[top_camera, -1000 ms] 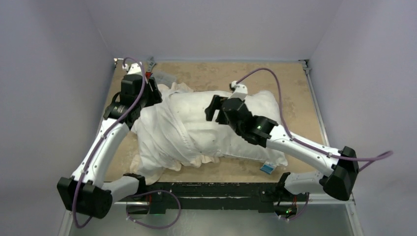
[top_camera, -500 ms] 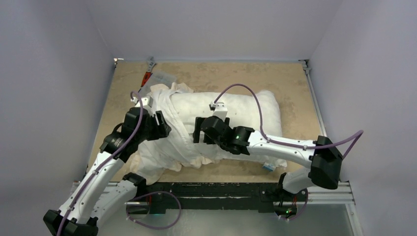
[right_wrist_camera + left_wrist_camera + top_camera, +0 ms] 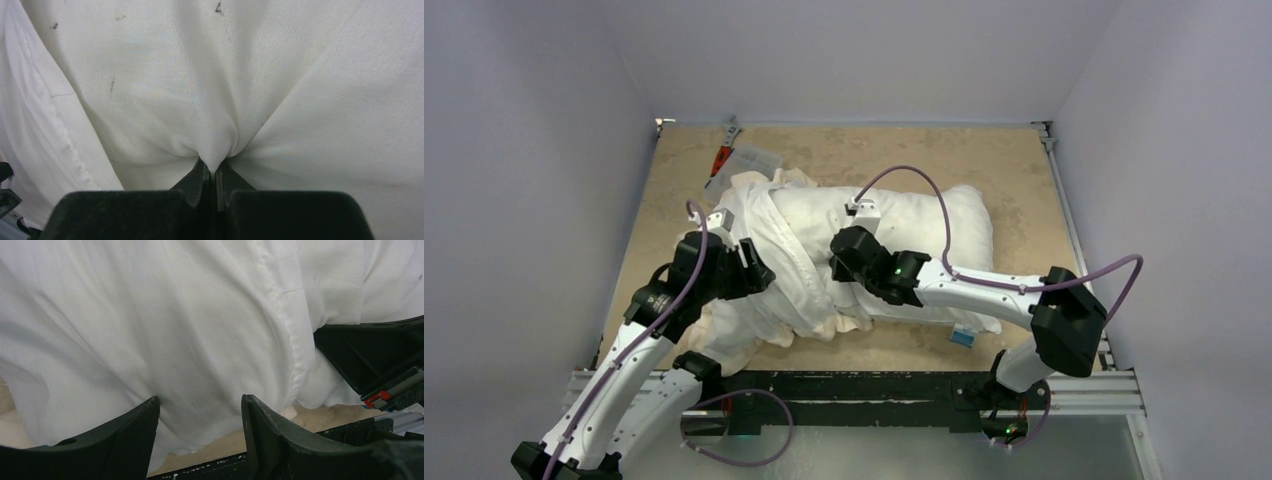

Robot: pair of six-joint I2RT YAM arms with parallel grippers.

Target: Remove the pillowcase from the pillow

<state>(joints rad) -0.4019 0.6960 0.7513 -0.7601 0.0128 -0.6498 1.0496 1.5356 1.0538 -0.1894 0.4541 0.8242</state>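
- Now, nearest the front edge: the left gripper (image 3: pixel 199 407) has its jaws wide apart and nothing clamped. White cloth of the pillowcase (image 3: pixel 165 325) fills the gap and the space beyond it (touching the fingers or just off them, cannot tell).
- The right gripper (image 3: pixel 215 170) is closed tight on a small pinch of the pillow (image 3: pixel 210 90). Speckled cloth fans out in folds from the pinch. In its wrist view the pillowcase hem (image 3: pixel 65 135) runs just left of the pinch.
- Position: the pillow lies across the table (image 3: pixel 1024 180), long axis left to right. Its right part is bare, with a small blue tag (image 3: pixel 964 337) at the near right corner. Its left part sits inside the pillowcase, which is bunched in diagonal folds with frill (image 3: pixel 829 325) showing at the near edge.
- Key relation: the pillowcase lies to the left of the right gripper's pinch, with its open hem facing right along the long axis. Stripping it therefore runs leftward along that axis.
- The left arm is the nearer one, right over the bunched cloth. The right arm serves as anchor on the pillow.
- Judgement: the next move calls for the left jaws to close on a fold of cover only, then draw left, away from the pinch. The risk is catching the pillow's own cloth underneath.
- Far left: a red-handled tool (image 3: pixel 722 158) and a clear packet (image 3: pixel 752 160), just beyond the frill.
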